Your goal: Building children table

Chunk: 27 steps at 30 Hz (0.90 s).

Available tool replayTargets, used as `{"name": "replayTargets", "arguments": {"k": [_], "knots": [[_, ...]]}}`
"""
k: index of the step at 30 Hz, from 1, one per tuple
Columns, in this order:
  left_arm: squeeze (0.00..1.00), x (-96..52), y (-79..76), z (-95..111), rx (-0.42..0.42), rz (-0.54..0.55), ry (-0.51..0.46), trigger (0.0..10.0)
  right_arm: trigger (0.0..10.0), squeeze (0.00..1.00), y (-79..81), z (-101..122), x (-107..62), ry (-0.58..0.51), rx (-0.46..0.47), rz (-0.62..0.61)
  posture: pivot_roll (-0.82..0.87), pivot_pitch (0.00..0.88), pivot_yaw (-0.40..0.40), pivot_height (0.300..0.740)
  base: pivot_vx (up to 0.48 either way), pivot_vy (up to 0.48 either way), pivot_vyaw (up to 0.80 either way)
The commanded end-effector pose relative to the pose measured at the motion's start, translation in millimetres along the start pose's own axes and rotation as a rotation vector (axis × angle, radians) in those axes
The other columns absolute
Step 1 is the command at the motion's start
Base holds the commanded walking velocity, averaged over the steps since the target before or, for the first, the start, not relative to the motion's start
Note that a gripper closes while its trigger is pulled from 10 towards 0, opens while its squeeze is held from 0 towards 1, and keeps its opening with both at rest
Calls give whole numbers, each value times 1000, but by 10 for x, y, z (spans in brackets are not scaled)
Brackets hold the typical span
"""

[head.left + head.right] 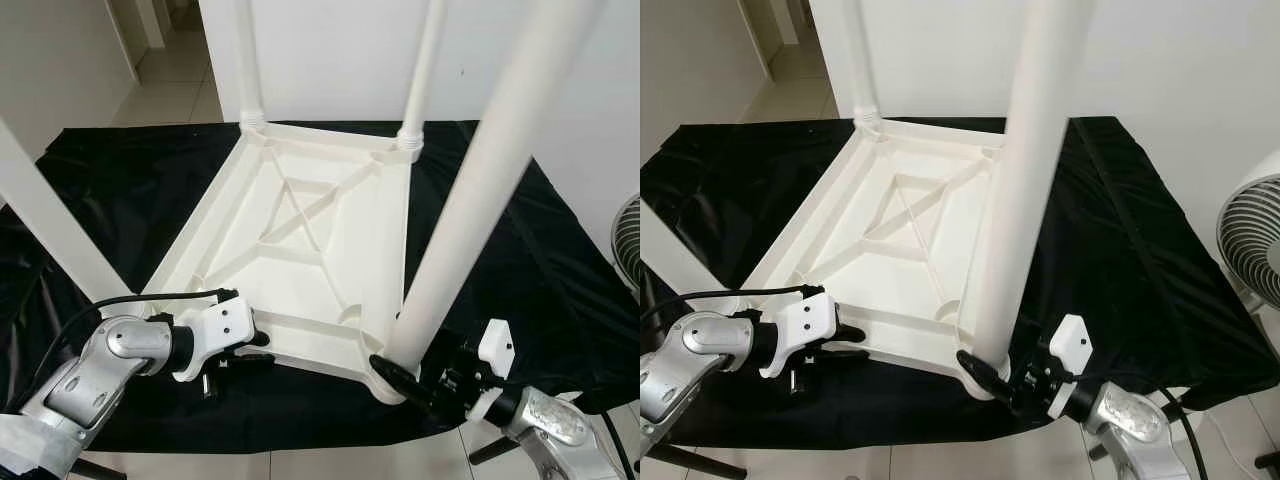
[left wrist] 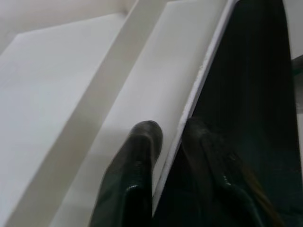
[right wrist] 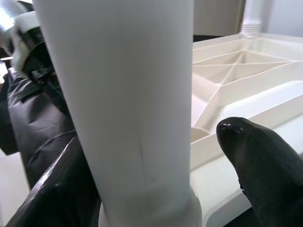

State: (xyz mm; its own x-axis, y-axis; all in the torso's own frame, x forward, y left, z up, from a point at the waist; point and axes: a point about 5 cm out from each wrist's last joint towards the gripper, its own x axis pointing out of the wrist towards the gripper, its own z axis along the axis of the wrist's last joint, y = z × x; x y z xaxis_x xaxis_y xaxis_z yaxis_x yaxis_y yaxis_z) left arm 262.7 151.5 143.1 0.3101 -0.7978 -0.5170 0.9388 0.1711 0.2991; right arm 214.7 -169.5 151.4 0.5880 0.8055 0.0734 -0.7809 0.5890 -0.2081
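Already the upturned tabletop [image 1: 300, 250] lies on the black cloth [image 1: 520, 270]; the left gripper [image 2: 165, 156] pinches its near rim; the right gripper [image 3: 156, 161] straddles the near-right leg [image 1: 470, 190], fingers not quite closed; a jolt could tilt that leg in its socket.

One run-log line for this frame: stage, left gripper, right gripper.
stage: legs into upturned table top | left gripper: shut on table top rim | right gripper: fingers straddle near-right leg base, open
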Motion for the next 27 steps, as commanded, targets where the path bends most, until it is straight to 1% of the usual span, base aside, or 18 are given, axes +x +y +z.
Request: {"name": "replayTargets", "arguments": {"k": [1,5,10,13,17,18,19,20,21,22,24,27], "knots": [[0,-61,-18,-204,-90,46,66,0,10000,0,-17,-17,-22,6,1,-11,26,138,64,740,0,0,0],[0,-85,-14,-232,-103,64,74,0,10000,0,-26,-8,-17,2,1,-19,25,138,61,740,0,0,0],[0,-134,6,-324,-134,151,97,0,10000,0,-69,20,31,-26,7,-94,17,136,65,740,0,0,0],[0,-140,17,-340,-142,171,101,0,10000,0,-92,25,51,-32,8,-119,17,136,65,740,0,0,0],[0,-174,53,-403,-151,228,125,0,10000,0,-184,31,132,-48,3,-235,14,134,64,740,0,0,0],[0,-177,53,-402,-147,229,125,0,10000,0,-208,31,167,-52,17,-254,16,133,60,740,0,0,0],[0,-177,53,-402,-147,229,125,0,10000,0,-208,31,167,-52,17,-254,16,133,60,740,0,0,0],[0,-174,43,-393,-141,224,122,1020,10000,0,-229,33,194,-54,24,-272,17,130,58,740,0,0,0],[0,-163,31,-372,-131,217,112,4627,10000,0,-246,34,214,-53,26,-283,17,130,58,740,0,0,0],[0,-148,17,-349,-129,208,101,10000,10000,0,-260,32,229,-52,28,-288,16,126,55,740,0,0,0],[0,-130,12,-322,-129,205,86,10000,10000,0,-279,28,239,-52,33,-298,15,124,54,740,0,0,0],[0,-53,-9,-174,-95,182,19,10000,10000,0,-337,-7,267,-42,58,-312,15,121,47,740,0,0,0]]}}
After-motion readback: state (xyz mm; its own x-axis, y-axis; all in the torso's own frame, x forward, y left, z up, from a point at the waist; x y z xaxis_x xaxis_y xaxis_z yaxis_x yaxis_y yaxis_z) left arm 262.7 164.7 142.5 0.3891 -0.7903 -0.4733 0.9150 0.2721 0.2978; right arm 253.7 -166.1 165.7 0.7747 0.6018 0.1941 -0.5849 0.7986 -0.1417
